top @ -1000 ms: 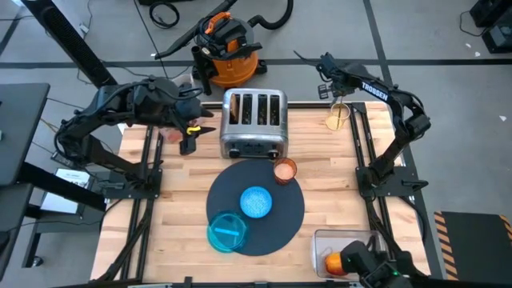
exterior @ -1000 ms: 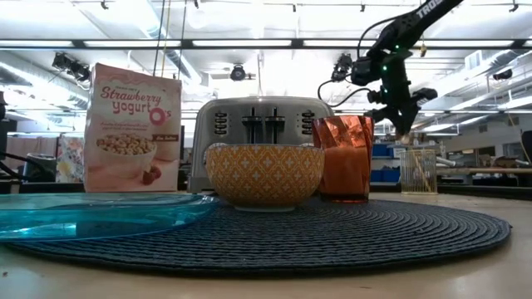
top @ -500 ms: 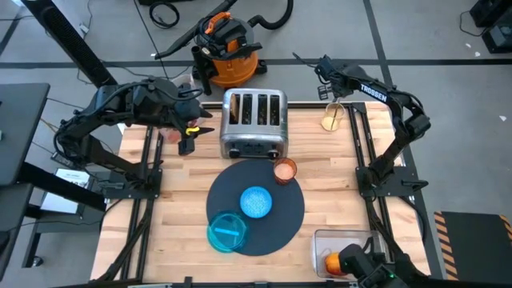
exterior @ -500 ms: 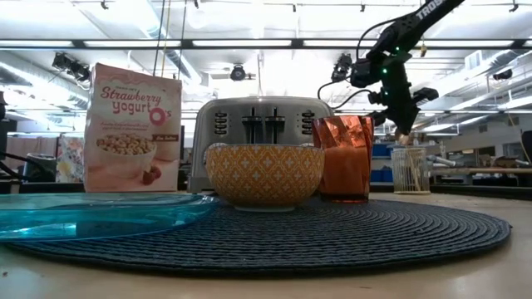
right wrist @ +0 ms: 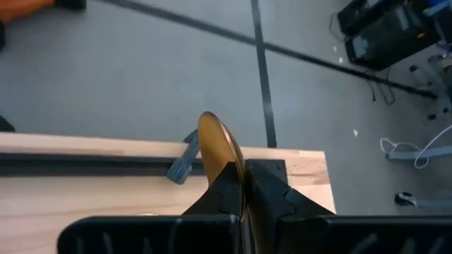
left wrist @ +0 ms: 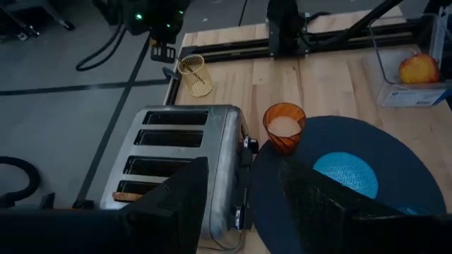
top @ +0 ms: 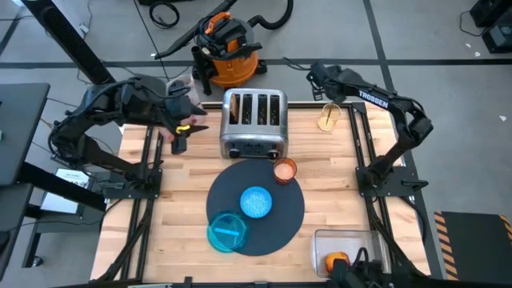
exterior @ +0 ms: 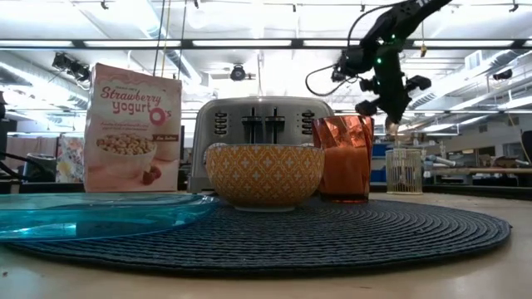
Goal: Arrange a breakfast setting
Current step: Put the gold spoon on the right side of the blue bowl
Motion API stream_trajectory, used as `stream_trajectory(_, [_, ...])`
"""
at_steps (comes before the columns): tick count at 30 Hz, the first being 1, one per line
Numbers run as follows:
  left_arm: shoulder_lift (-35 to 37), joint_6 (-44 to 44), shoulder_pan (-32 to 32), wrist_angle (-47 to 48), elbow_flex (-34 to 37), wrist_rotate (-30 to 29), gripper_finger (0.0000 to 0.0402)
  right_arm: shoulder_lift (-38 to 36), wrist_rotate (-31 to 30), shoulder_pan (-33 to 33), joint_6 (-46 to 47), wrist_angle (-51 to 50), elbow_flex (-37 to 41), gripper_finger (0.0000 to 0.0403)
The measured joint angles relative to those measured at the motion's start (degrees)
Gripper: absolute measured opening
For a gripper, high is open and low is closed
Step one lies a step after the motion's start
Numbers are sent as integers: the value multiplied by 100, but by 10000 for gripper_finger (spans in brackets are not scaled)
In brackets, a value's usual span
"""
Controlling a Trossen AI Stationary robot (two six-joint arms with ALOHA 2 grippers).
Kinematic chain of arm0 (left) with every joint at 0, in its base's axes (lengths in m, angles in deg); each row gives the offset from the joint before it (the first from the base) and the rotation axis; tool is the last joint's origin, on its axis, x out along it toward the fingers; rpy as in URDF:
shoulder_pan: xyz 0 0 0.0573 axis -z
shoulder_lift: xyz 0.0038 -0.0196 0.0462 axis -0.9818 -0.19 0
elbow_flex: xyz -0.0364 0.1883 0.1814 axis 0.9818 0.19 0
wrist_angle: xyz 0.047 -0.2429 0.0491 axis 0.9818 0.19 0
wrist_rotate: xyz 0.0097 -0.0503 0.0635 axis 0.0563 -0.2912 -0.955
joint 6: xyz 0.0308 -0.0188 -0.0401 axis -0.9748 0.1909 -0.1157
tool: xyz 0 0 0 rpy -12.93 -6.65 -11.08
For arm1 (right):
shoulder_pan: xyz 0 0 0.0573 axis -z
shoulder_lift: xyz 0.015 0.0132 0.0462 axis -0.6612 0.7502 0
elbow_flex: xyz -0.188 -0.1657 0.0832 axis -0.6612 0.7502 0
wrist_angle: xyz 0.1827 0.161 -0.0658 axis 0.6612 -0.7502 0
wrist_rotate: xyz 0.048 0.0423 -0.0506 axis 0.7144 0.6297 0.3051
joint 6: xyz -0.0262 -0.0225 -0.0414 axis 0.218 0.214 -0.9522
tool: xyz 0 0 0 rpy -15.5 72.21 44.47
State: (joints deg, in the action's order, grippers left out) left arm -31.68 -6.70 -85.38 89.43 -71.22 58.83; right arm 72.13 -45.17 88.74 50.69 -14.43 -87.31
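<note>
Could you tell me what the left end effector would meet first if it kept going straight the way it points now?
Probably the steel toaster: in the left wrist view it lies directly ahead of the open left end effector, before the copper cup. Depth is uncertain, so it might pass just above it.

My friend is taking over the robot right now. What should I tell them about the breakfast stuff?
Right gripper: shut on the gold spoon, lifted over the table's far right corner, above the wire utensil holder.
Left gripper: open, holding nothing, hovering left of the steel four-slot toaster.
Done: small blue bowl, clear blue plate and copper cup sit on the round dark slate-blue mat.
Left: bring the spoon to the mat. The red apple still lies in the clear bin at the near right. Toast shows in a toaster slot.
</note>
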Motion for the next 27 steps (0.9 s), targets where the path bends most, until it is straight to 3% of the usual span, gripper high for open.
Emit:
stream_trajectory(7, [310,-2,0,-23,0,4,183,-454,-866,-624,58,-33,0,13])
stream_trajectory(13, [590,-7,17,-119,0,163,183,-1032,-1415,-1130,-803,-22,-169,12])
stream_trajectory(22, [820,37,20,-218,0,702,183,-1756,-1214,-1539,-2013,41,-1062,12])
stream_trajectory(27, [874,94,20,-242,0,1075,183,-1995,-67,-1765,-2170,60,-1609,12])
